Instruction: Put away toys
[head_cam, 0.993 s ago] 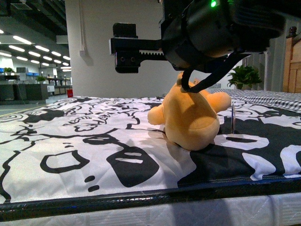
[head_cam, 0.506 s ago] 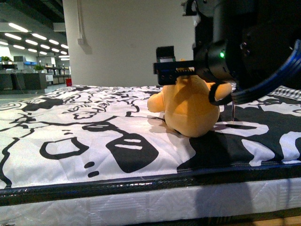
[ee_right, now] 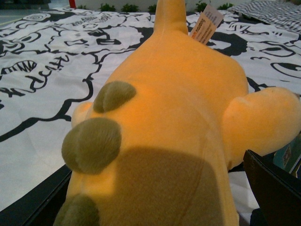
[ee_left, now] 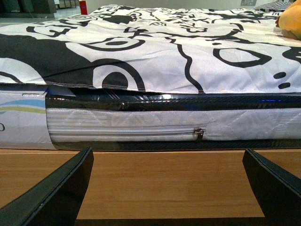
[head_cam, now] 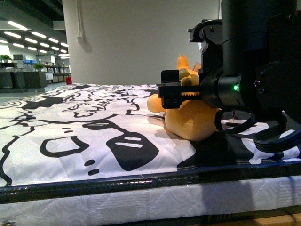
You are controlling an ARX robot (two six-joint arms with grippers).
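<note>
The orange-yellow plush toy [head_cam: 186, 123] lies on the bed's black-and-white patterned cover [head_cam: 70, 141], near the front right edge. My right arm [head_cam: 244, 89] hangs in front of it at the toy's height. In the right wrist view the toy [ee_right: 174, 108] fills the frame, with olive-green spots and a paper tag [ee_right: 207, 23]. My right gripper [ee_right: 160, 202] is open, with one finger on each side of the toy's body. My left gripper [ee_left: 164, 188] is open and empty, low in front of the mattress side [ee_left: 141, 122]. A bit of the toy [ee_left: 292, 19] shows at the far edge of that view.
A wooden surface [ee_left: 164, 169] runs below the mattress, under my left gripper. A checkered pillow or sheet [ee_right: 273, 12] lies beyond the toy. A white wall [head_cam: 141, 42] stands behind the bed, with an open hall at the far left.
My right arm has come down from above the toy to the toy's level, and its open fingers now sit on either side of the toy. The toy has tipped a little where it sits.
</note>
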